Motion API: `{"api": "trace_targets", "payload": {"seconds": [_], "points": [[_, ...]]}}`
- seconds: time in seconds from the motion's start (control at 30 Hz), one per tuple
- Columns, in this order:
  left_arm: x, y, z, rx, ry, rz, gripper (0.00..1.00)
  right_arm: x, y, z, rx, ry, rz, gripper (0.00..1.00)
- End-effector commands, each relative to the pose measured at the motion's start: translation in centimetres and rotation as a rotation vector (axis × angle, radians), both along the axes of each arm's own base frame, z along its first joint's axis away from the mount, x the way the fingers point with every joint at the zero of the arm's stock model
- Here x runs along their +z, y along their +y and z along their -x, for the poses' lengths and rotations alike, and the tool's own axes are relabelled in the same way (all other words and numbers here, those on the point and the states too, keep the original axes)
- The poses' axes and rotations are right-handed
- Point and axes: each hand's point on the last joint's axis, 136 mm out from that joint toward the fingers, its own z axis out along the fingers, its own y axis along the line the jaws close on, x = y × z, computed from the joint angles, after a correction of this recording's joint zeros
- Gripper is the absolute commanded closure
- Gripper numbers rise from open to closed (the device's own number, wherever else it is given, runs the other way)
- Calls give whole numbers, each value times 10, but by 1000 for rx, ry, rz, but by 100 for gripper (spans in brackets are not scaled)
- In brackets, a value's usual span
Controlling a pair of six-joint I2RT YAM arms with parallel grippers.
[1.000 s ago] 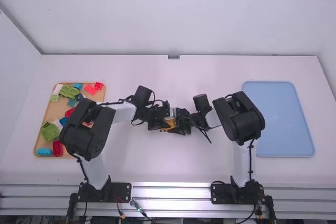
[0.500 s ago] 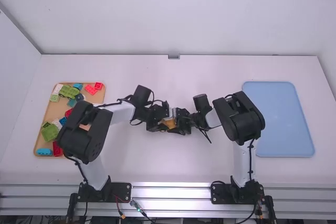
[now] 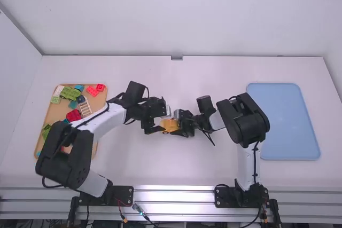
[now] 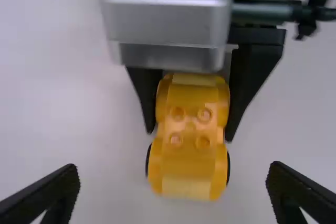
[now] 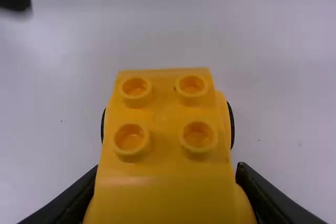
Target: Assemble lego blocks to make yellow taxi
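The yellow car body (image 5: 163, 187) looks smooth, glossy plastic, the white table (image 3: 171, 168) matt.

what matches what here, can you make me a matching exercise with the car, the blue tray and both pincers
1. Yellow car
2. Blue tray
3. Left pincer
4. Right pincer

A. Closed on the car
B. Four bare studs on top
C. Open, gripping nothing
D. Table's right side

Pairs: 1-B, 2-D, 3-C, 4-A
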Motion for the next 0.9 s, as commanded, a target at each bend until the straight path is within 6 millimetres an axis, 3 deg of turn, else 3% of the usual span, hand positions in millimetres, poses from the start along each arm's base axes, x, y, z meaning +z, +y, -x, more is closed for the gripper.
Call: {"api": "trace_targets", "payload": {"seconds": [0.0, 0.17, 0.37, 0.47, 0.5, 0.57, 0.6, 0.63, 0.67, 0.7, 0.77, 0.8, 0.87], "points": [[21, 21, -5, 27, -75, -6, 1, -10, -6, -7, -54, 29, 50, 58], [32, 51, -13, 119, -100, 73, 1, 3, -28, -34, -184, 58, 144, 59], [21, 86, -39, 346, -94, 227, 1, 55, -80, -74, -411, 21, 282, 66], [9, 110, -60, 523, -123, 291, 1, 96, -137, -96, -630, -8, 364, 69], [9, 112, -61, 538, -125, 297, 1, 99, -144, -98, -653, -8, 371, 69], [4, 122, -68, 628, -163, 323, 1, 120, -189, -101, -796, -21, 402, 72], [4, 123, -69, 640, -172, 325, 1, 123, -198, -101, -823, -21, 405, 72], [3, 126, -72, 665, -200, 331, 1, 129, -221, -100, -895, -12, 409, 73], [3, 129, -73, 683, -220, 335, 1, 133, -240, -99, -958, -2, 407, 74], [3, 130, -74, 690, -229, 338, 1, 133, -246, -99, -979, 3, 405, 74], [6, 136, -77, 744, -261, 362, 1, 132, -294, -94, -1141, 49, 375, 75], [7, 137, -77, 752, -263, 366, 1, 131, -300, -93, -1164, 55, 369, 74], [10, 143, -81, 821, -255, 396, 1, 117, -344, -83, -1325, 126, 336, 70]]}}
